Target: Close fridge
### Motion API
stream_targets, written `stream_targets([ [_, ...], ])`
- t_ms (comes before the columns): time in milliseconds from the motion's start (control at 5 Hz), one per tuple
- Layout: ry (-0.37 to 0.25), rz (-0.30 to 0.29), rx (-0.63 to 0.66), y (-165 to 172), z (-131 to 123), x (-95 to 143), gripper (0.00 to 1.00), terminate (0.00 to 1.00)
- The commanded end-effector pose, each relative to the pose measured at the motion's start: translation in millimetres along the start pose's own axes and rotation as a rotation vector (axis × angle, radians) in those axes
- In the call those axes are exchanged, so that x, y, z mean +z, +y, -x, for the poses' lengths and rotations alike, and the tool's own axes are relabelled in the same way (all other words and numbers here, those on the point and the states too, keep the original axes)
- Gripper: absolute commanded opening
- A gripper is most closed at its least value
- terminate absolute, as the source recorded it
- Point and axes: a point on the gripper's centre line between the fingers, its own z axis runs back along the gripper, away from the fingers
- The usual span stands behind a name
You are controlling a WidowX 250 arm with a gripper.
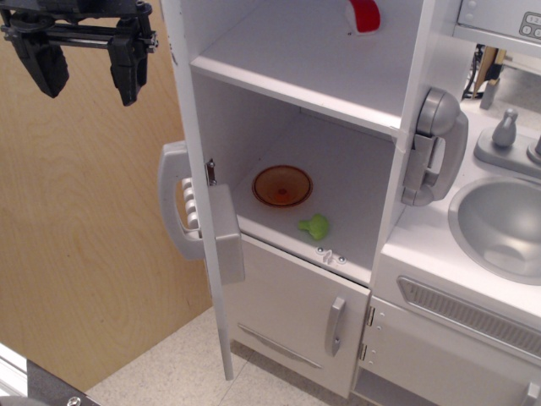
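Observation:
The fridge (pixel 338 161) is a tall white toy cabinet, and its upper compartment stands open. Its large door (pixel 193 110) is swung out towards the camera and shows edge-on, with the grey vertical handle (pixel 175 207) on its left face and the grey dispenser panel (pixel 228 235) on its edge side. My gripper (pixel 84 68) is black and hangs at the top left, left of the door's outer face and above the handle. It is open and empty and touches nothing.
An orange bowl (pixel 281 186) and a small green toy (pixel 315 226) lie on the lower shelf; a red item (pixel 365 15) sits on the upper shelf. Below is a smaller white door (pixel 296 313). A grey phone (pixel 435 148) and sink basin (pixel 499 224) are right. A wooden panel (pixel 76 254) stands left.

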Motion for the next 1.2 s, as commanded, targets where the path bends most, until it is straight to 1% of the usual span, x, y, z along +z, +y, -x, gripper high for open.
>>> stream_targets([
  [0, 0.000, 0.000, 0.000, 0.0, 0.0, 0.0, 1.00, 0.00],
  [200, 0.027, -0.005, -0.117, 9.1, -19.0, 2.6, 1.00, 0.00],
  [400, 0.001, -0.031, -0.104, 10.1, -41.2, -5.0, 1.00, 0.00],
  [600, -0.007, -0.040, -0.121, 4.2, -56.2, -5.6, 1.00, 0.00],
  [800, -0.025, -0.033, -0.193, -8.6, -62.7, -4.4, 1.00, 0.00],
  [1000, -0.023, -0.018, -0.200, -27.2, -72.9, -7.8, 1.00, 0.00],
])
